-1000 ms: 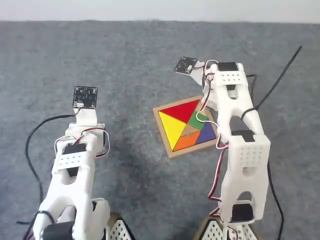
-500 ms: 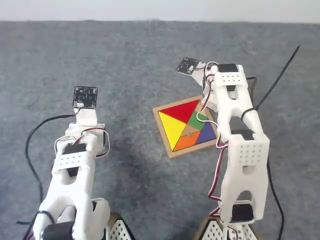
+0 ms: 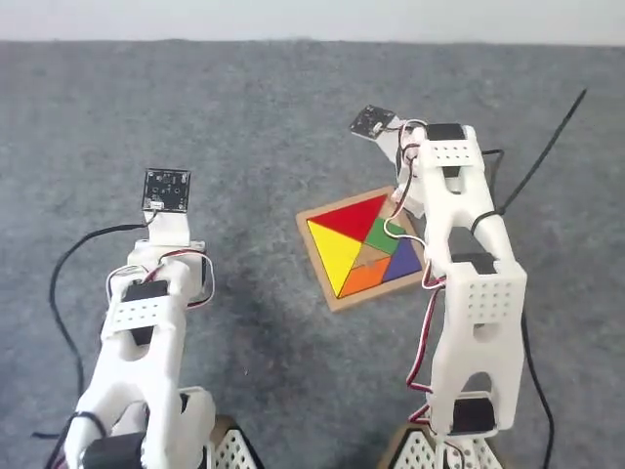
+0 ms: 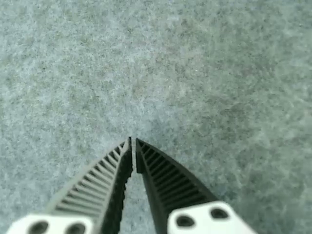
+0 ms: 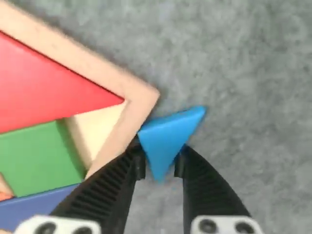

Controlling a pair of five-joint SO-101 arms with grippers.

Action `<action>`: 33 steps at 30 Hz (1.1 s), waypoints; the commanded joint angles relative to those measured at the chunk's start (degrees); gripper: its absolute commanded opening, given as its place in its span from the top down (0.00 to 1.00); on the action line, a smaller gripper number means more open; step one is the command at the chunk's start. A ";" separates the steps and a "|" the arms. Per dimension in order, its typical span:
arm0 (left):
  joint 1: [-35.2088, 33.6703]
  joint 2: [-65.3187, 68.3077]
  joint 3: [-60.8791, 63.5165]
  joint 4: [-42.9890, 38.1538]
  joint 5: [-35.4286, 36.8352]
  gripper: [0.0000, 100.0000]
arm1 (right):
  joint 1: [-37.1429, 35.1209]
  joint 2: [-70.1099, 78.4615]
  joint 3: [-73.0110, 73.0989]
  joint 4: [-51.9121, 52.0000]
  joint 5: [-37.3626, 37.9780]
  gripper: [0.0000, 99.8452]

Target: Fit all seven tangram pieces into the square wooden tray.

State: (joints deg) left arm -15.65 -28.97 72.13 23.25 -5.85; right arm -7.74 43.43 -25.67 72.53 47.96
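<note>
My right gripper point(image 5: 159, 163) pinched the blue triangle point(image 5: 168, 134) at the tray's point(image 5: 141, 100) corner — my left gripper point(image 4: 132, 144) hung closed, empty, over the mat point(image 4: 195, 73).

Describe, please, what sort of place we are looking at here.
Probably a robotics lab bench: a white left arm and right arm side by side on a grey mat, plus a wooden tray, the right gripper holding a blue triangle by its corner.
</note>
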 commanded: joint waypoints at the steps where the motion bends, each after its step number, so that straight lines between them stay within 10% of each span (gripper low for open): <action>1: 0.35 0.09 -0.75 -1.32 -0.70 0.98 | 2.15 -7.25 -1.41 2.59 -5.19 0.91; 33: 0.44 0.09 -0.75 -1.32 -0.70 0.98 | -1.54 -1.45 -1.41 -4.18 -21.63 0.71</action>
State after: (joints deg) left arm -15.65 -28.97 72.13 23.25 -5.85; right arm -8.26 41.58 -25.32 69.80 27.03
